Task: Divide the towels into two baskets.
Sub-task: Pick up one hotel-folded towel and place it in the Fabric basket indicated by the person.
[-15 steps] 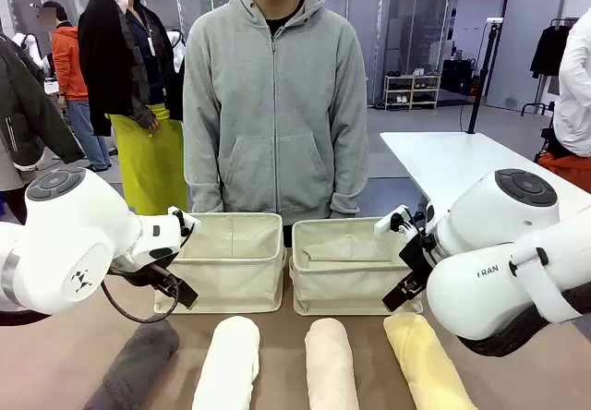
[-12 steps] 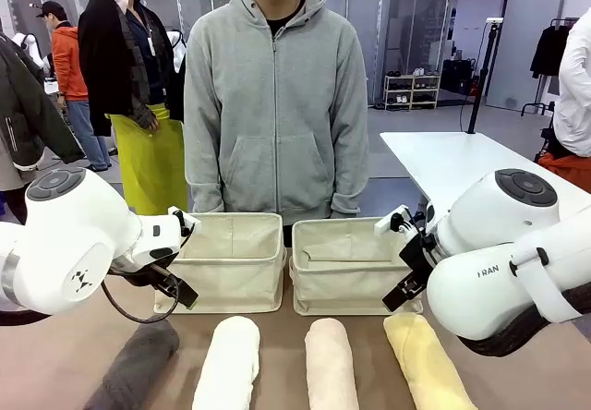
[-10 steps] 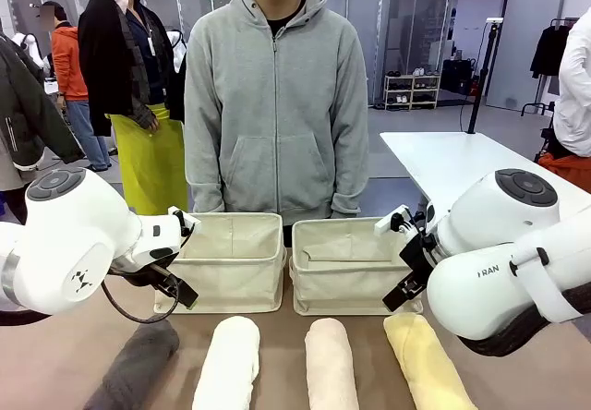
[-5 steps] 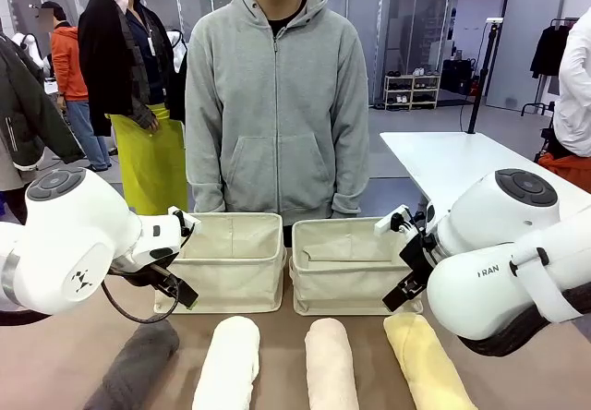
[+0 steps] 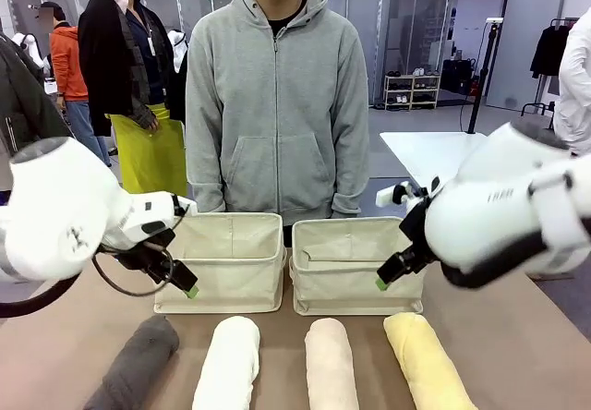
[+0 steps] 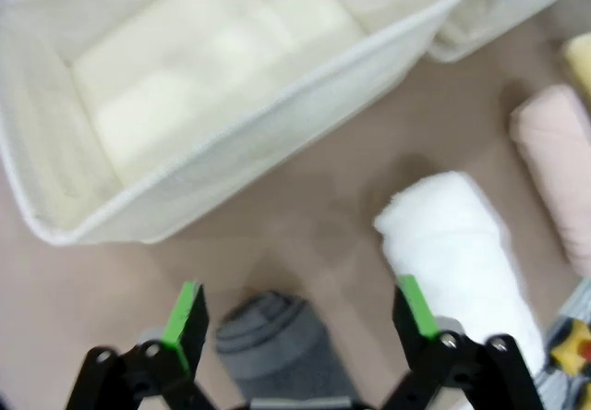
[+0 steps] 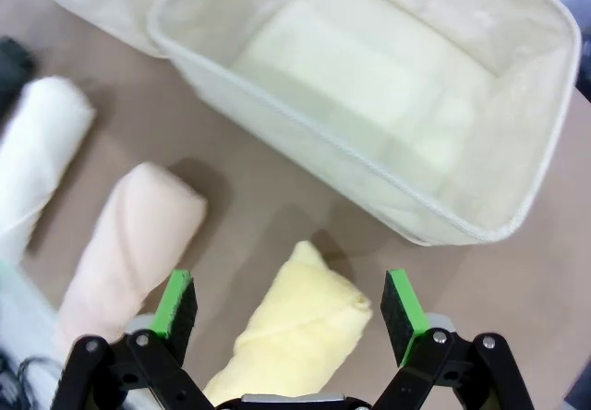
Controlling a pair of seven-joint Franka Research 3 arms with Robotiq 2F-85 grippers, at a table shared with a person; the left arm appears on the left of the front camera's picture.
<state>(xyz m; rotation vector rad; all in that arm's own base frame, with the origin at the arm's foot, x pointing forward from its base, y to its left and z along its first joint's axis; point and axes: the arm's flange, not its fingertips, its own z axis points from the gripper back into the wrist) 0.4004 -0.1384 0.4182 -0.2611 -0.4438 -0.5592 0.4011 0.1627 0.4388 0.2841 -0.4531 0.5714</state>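
Observation:
Four rolled towels lie in a row at the near edge: dark grey [image 5: 138, 364], white [image 5: 226, 364], cream-peach [image 5: 330, 366], pale yellow [image 5: 427, 364]. Behind them stand the left basket [image 5: 226, 276] and the right basket [image 5: 351, 281], both with nothing inside. My left gripper [image 5: 187, 288] hangs open above the dark grey towel [image 6: 277, 355], with the white towel [image 6: 462, 253] beside it. My right gripper [image 5: 382, 280] hangs open above the yellow towel [image 7: 295, 336], next to the cream-peach towel [image 7: 129, 244]. Nothing sits between either pair of fingers.
A person in a grey hoodie [image 5: 275, 105] stands close behind the baskets, hands out of sight. Brown tabletop [image 5: 517, 355] shows on the right. A white table [image 5: 429, 156] and other people stand farther back.
Both arms have swung upward, and their grippers now point down over the towels' far ends. The towels and baskets have not moved.

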